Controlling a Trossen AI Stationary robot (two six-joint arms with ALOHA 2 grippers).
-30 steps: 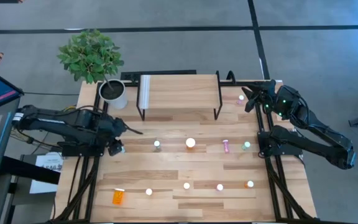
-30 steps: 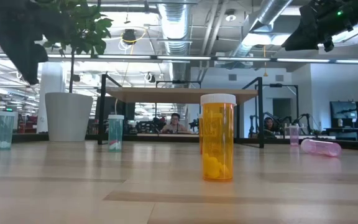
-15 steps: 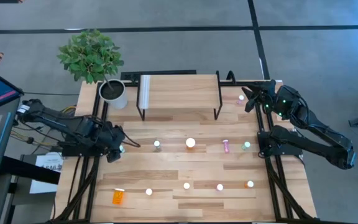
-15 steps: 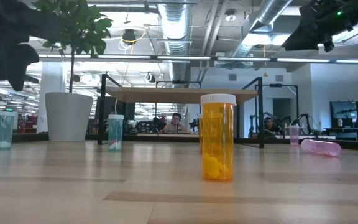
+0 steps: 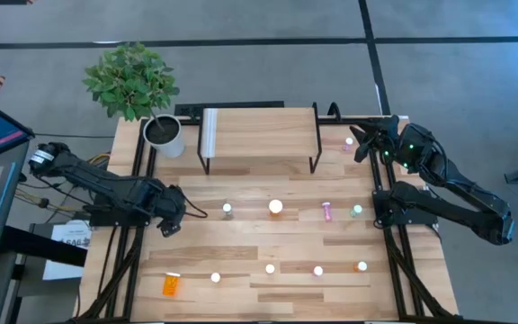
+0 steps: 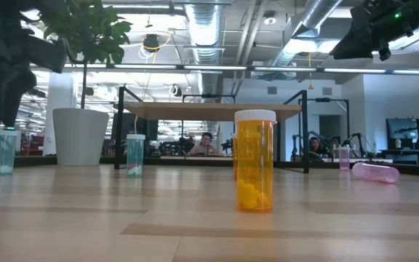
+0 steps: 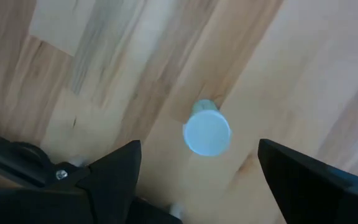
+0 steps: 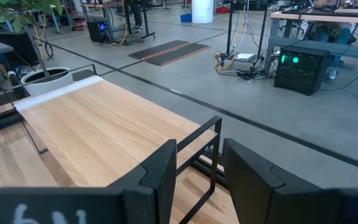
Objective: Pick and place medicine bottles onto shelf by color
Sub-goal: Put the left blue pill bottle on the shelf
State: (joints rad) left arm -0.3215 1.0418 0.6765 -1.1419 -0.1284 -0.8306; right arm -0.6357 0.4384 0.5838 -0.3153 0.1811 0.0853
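Fingers of the left gripper (image 7: 194,171) stand spread apart in the left wrist view, above a small green pill bottle with a round white cap (image 7: 207,129) standing upright on the pale wooden tabletop (image 7: 316,56). From above, that left gripper (image 5: 174,216) hovers near the table's left edge, beside the bottle (image 5: 227,211); the low light-wood shelf on black legs (image 5: 259,133) lies bare. Near the table's far right corner the right gripper (image 8: 197,171) waits, fingers apart.

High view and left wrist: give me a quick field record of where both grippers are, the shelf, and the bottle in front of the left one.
left gripper: open, low over the table's left side, pointing at a bottle
target bottle: green bottle, white cap, upright, between the open fingers in the left wrist view, not gripped
right gripper: open, raised at the table's far right, beside the shelf
shelf: top bare, no bottles on it
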